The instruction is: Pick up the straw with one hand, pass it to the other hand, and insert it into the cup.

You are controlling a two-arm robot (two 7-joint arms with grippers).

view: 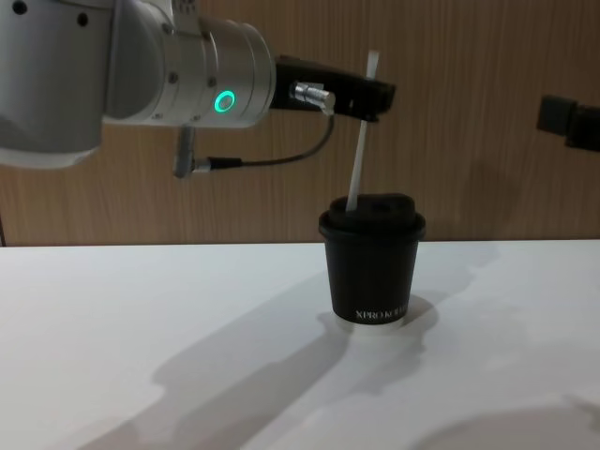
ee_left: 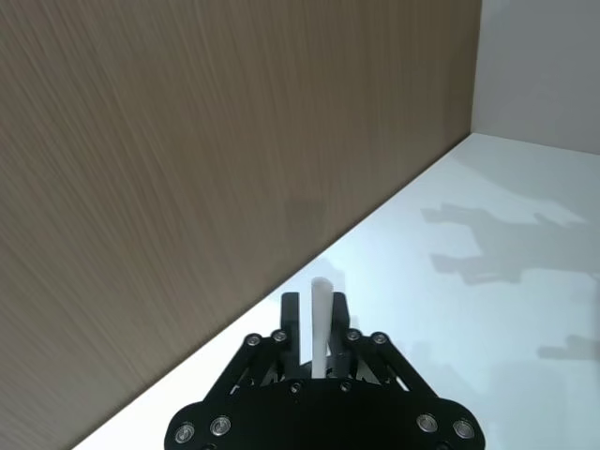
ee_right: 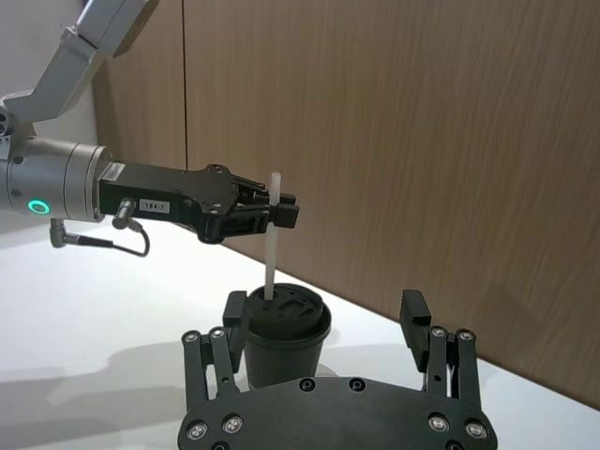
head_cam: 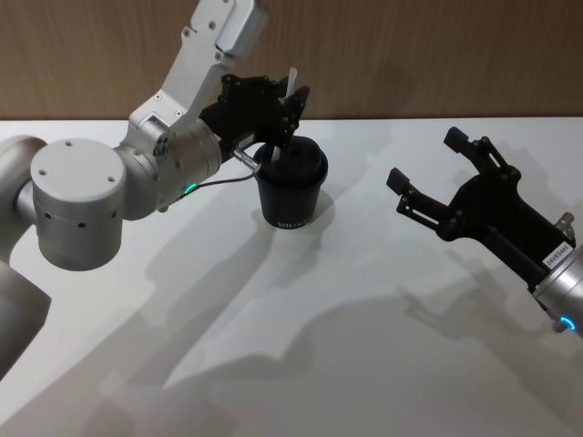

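My left gripper (ee_right: pixel 281 208), pinched shut on the straw (view: pixel 361 141) near its top, held it nearly upright with its lower end at the lid of the cup (view: pixel 371 267), while my right gripper (head_cam: pixel 430 173) hung wide open and empty, well apart.

Lower end of the straw (view: pixel 359 159) hidden inside the cup (view: pixel 372 272)
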